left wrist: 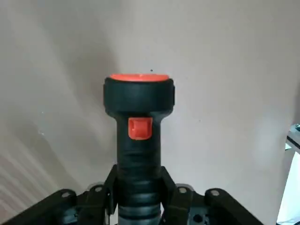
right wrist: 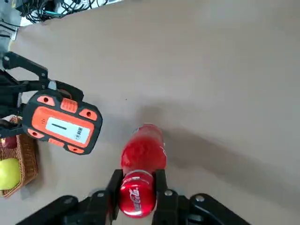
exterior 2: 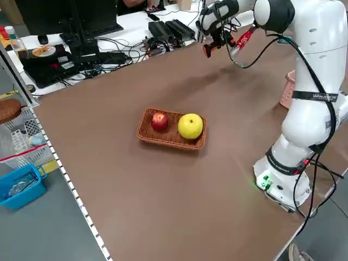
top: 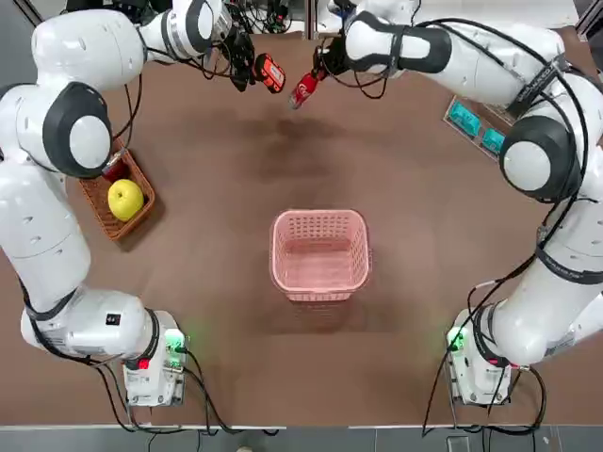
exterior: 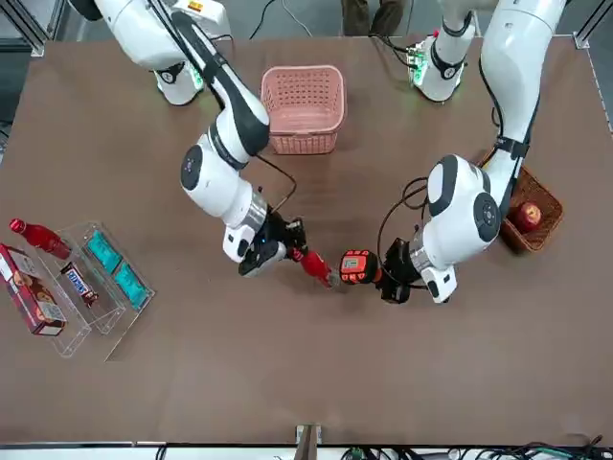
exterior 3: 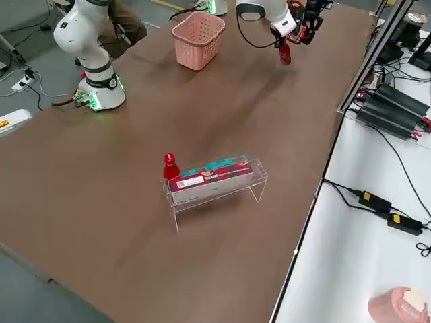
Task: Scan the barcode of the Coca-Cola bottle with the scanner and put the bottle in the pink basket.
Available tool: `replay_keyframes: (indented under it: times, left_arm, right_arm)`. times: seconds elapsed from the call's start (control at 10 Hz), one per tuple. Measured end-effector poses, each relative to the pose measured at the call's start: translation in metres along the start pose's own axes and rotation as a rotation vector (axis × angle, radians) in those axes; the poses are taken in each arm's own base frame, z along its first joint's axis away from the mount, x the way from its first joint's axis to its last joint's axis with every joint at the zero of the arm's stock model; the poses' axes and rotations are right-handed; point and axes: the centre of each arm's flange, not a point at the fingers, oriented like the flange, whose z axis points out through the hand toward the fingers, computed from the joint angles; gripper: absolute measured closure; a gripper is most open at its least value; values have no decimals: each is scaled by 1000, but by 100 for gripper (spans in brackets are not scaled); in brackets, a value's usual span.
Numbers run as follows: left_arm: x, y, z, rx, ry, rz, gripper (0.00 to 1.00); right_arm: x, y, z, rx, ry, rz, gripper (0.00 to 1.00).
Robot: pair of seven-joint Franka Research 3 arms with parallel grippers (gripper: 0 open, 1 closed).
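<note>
The left pincer (left wrist: 139,197) clamps the barcode scanner (left wrist: 139,96) by its handle and the right pincer (right wrist: 137,194) clamps the Coca-Cola bottle (right wrist: 143,152) at its cap end, presumably exposing the label, at twelve o'clock beyond the pink basket (top: 320,294).

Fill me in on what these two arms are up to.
The left gripper grips the orange and black scanner by its handle, and the right gripper is shut on a red Coca-Cola bottle. Both are over the far side of the table, with the scanner and bottle close together, so it looks like a barcode scan is being lined up or made. The bottle is not in the pink basket; a second red bottle lies on the clear rack.
</note>
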Motion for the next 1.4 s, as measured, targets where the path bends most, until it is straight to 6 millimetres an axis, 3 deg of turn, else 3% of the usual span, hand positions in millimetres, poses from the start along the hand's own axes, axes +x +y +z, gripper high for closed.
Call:
replay_keyframes:
  times: [0.2,0.5,1.4]
  left_arm:
    - [0,0,0,-1,0,0,64]
    - [0,0,-1,-2,0,0,64]
    - [-1,2,-2,-5,-1,2,64]
  right_arm:
    - [-2,-17,-13,23,0,-11,67]
    - [-9,-30,-9,39,-15,-19,67]
    - [0,-12,-15,31,-2,8,67]
